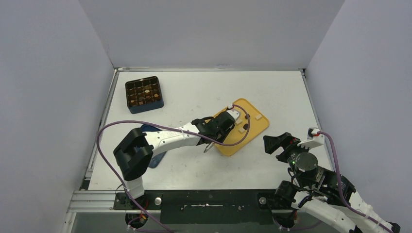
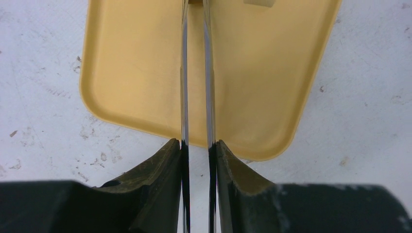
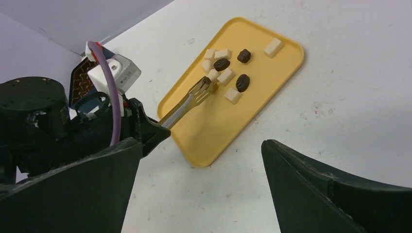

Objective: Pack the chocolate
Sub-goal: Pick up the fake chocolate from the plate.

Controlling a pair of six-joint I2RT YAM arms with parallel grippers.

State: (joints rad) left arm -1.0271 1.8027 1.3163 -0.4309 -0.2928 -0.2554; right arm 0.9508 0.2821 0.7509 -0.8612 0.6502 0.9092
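Note:
The chocolate [image 3: 242, 82] is several small dark and cream pieces lying on the far half of the yellow tray [image 3: 214, 131]; a few also show in the top view [image 1: 248, 125]. My left gripper [image 2: 197, 143] is shut on the long metal tongs [image 2: 184, 73], which reach out over the tray [image 2: 131, 73]. The tong tips [image 3: 204, 87] sit among the cream pieces; I cannot tell if they hold one. In the top view the left gripper [image 1: 218, 127] is over the tray's near-left part [image 1: 233, 148]. My right gripper [image 1: 282, 143] is open and empty, right of the tray.
A dark box with a grid of compartments [image 1: 143, 93], some holding pieces, stands at the far left of the table. A blue flat thing [image 1: 154, 160] lies under the left arm. A purple cable [image 1: 104, 145] loops from the left arm.

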